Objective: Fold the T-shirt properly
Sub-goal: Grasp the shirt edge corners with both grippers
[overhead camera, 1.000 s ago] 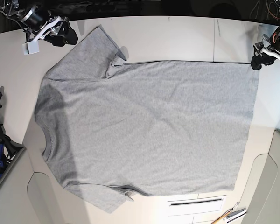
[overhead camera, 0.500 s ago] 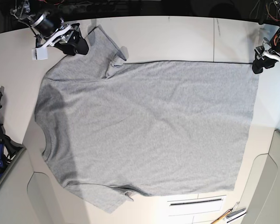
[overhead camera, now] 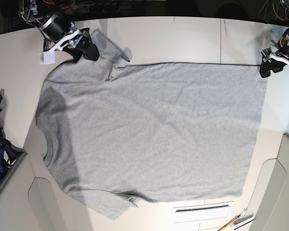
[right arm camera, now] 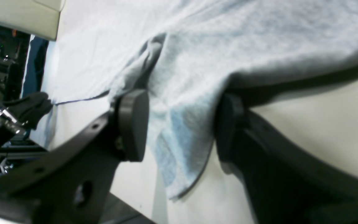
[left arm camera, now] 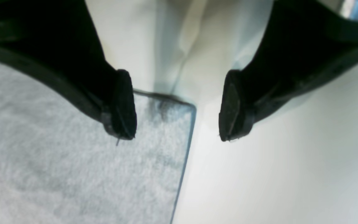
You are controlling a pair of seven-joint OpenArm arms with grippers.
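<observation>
Parted jaws flank the grey T-shirt (overhead camera: 159, 130), mostly flat, its sleeve creased.

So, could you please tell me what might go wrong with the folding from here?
The right claw straddles the sleeve of the T-shirt with its jaws apart, so closing might bunch the fabric or catch only part of it. The left claw is open around a corner, with just a narrow strip between its jaws, so that corner could slip out when lifted.

no readable text, labels, numbers or signs show anywhere.
</observation>
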